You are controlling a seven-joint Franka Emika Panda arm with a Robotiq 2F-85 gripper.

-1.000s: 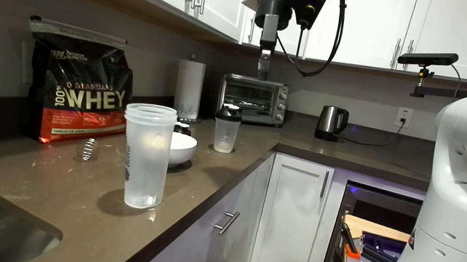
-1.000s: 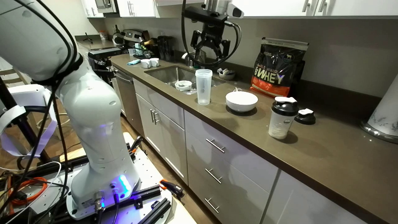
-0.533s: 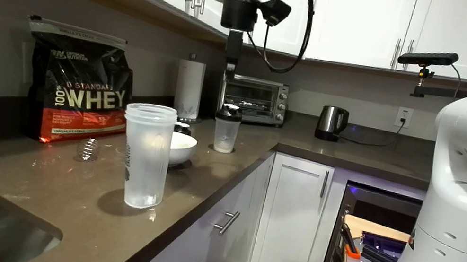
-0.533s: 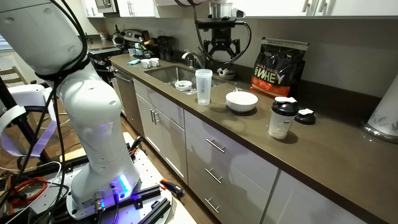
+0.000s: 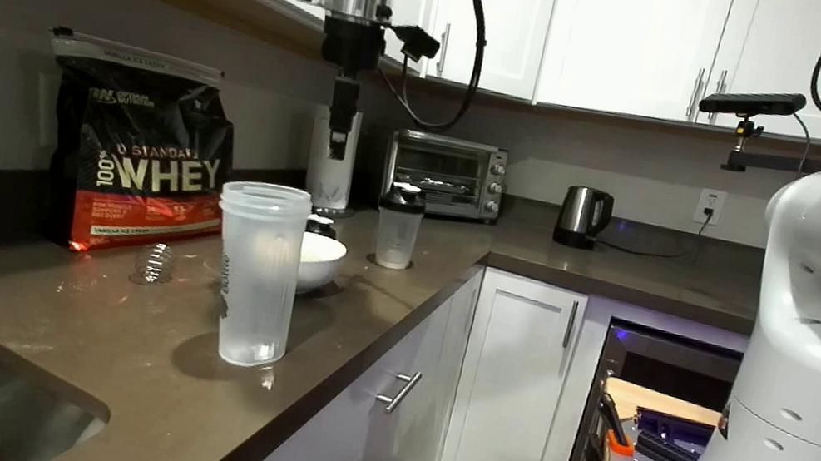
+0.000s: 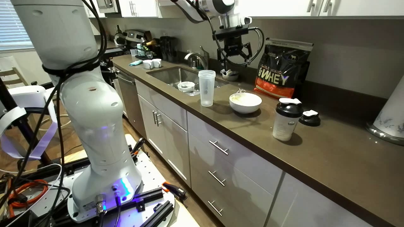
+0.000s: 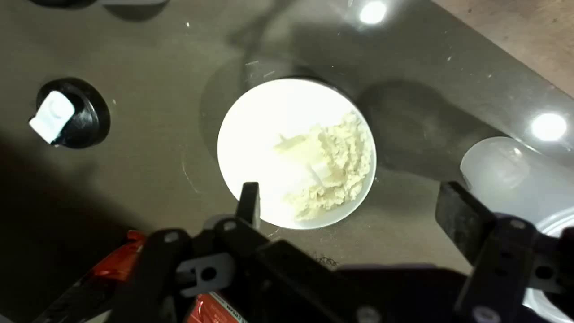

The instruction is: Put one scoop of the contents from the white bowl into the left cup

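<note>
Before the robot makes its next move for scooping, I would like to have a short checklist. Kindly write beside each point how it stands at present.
1. Tool open and holding nothing: ok, its jaws stand wide apart.
2. White bowl standing upright on the counter: ok.
3. Powder in the bowl: ok, pale and crumbly, gathered toward one side.
4. Scoop ready to grasp: cannot tell; a pale shape in the powder is washed out by glare.
5. Left cup, the tall frosted one, upright and without lid: ok.
6. Tool centred over the bowl: cannot tell from these angles.
</note>
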